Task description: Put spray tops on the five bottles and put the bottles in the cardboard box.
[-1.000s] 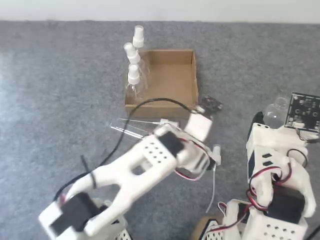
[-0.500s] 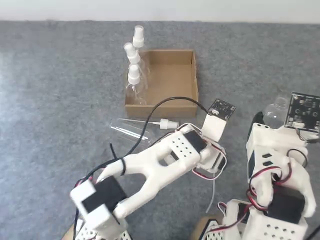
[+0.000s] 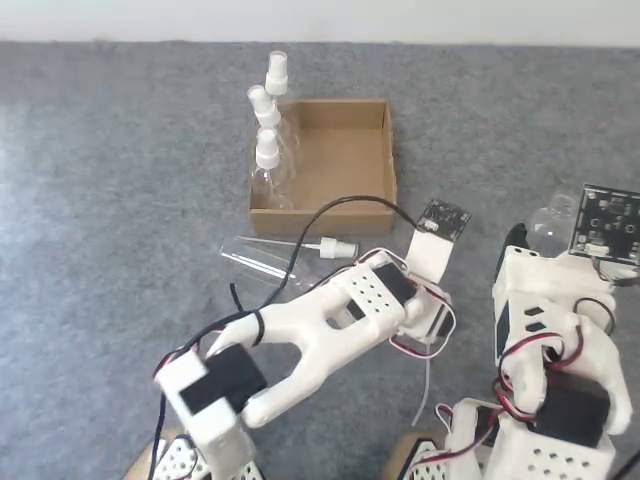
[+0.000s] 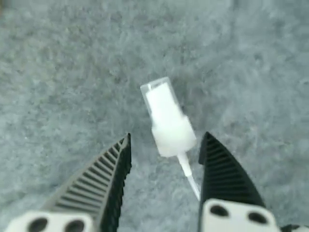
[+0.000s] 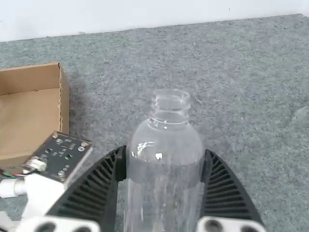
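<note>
while the left gripper is hovering over the grey carpet with its black ribbed fingers spread wide and holding nothing, a white plastic spray top with a thin dip tube is lying on its side between them. the right gripper is clasping an upright clear plastic bottle with an uncapped neck. three capped bottles are standing at one wall of the brown cardboard box; a fourth bottle is lying on the carpet just in front of it.
</note>
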`<state>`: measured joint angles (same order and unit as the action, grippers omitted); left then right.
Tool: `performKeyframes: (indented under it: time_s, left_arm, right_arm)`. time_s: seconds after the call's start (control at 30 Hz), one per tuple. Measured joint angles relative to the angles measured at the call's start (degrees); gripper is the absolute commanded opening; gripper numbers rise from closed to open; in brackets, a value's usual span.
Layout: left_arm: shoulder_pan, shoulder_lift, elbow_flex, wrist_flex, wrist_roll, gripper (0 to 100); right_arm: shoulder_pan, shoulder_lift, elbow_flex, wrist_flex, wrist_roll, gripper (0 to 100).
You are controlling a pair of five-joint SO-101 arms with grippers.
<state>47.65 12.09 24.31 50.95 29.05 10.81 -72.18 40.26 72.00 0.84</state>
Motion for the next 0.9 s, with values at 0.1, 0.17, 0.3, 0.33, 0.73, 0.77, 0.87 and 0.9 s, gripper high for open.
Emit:
performKeyframes:
  time_s: [0.1, 0.17, 0.3, 0.33, 0.73, 0.77, 0.87, 0.9]
  left_arm:
    - [0.0, 2.73, -2.02, 0.35, 0.0, 20]
    - [0.0, 4.31, -4.31, 2.37, 0.0, 20]
    - [0.0, 7.74, -8.26, 5.63, 0.0, 20]
    - [0.0, 8.18, -9.05, 6.33, 0.0, 20]
    - [0.0, 8.97, -10.99, 8.44, -0.79, 20]
    - [0.0, 8.97, -10.99, 8.44, -0.79, 19]
    - [0.0, 8.97, -10.99, 8.44, -0.79, 14]
    - [0.0, 8.97, -10.99, 8.44, -0.79, 13]
  right_arm:
    - [0.0, 0.0, 0.0, 0.0, 0.0, 11.8]
    - [0.0, 0.0, 0.0, 0.0, 0.0, 11.8]
    - [0.0, 0.0, 0.0, 0.0, 0.0, 11.8]
    - [0.0, 0.0, 0.0, 0.0, 0.0, 11.8]
    - [0.0, 0.0, 0.0, 0.0, 0.0, 11.8]
    - [0.0, 0.0, 0.0, 0.0, 0.0, 11.8]
    - [0.0, 0.0, 0.0, 0.0, 0.0, 11.8]
    - [0.0, 0.0, 0.0, 0.0, 0.0, 11.8]
